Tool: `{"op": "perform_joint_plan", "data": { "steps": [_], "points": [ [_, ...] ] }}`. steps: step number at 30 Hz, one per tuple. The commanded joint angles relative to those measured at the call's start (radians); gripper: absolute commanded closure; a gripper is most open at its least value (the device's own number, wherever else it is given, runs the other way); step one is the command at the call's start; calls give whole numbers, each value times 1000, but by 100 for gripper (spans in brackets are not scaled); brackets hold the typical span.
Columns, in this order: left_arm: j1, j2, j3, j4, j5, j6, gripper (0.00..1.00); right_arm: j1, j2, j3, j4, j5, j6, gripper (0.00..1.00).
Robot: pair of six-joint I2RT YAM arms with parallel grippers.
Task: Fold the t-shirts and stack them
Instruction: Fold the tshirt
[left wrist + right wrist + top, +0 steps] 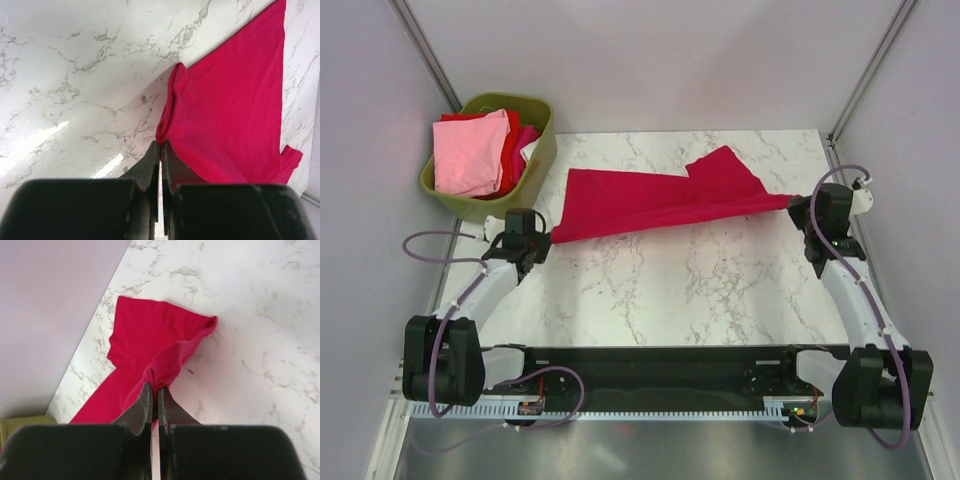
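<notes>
Two grippers hold one garment between them.

Top external view: the crimson red cloth t-shirt [650, 205] is stretched across the far half of the white marble-patterned table [670, 290]. It runs from the left gripper [546, 240] to the right gripper [798, 205]. The cloth narrows to a bunched point at each gripper, and a flap stands out toward the far edge near the right end.

The olive-green plastic basket [544, 150] sits at the far left corner, just beyond the left gripper. Its contents are loosely piled up to the rim:
- a light pink cloth shirt [468, 150] lies on top and fills the left part
- red cloth [510, 150] lies beside and under it
- a strip of magenta cloth [527, 135] lies against the right wall

Left wrist view: the left gripper [160, 147] has its fingers pressed together, pinching a corner of the crimson red cloth t-shirt [230, 100]. The rest of the garment spreads away to the right over the table [75, 75].

Right wrist view: the right gripper [154, 387] has its fingers closed on a bunched fold of the crimson red cloth t-shirt [145, 335]. The cloth fans out over the table [250, 315] toward the wall. A corner of the basket [25, 424] shows at the lower left edge, and its contents cannot be seen in this view
</notes>
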Motion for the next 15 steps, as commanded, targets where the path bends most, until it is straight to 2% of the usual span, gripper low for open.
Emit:
{"op": "perform_joint_plan", "data": {
  "steps": [1,6,15],
  "points": [
    [17,-33,-35,-29,-60,39,98,-9,-89,-147,-56,90,-9,98],
    [20,-52,-82,-31,-34,50,98,-33,-103,-346,-136,130,78,98],
    [20,-73,-125,-34,-29,62,98,-35,-184,-422,-148,185,138,97]
  ]
}}
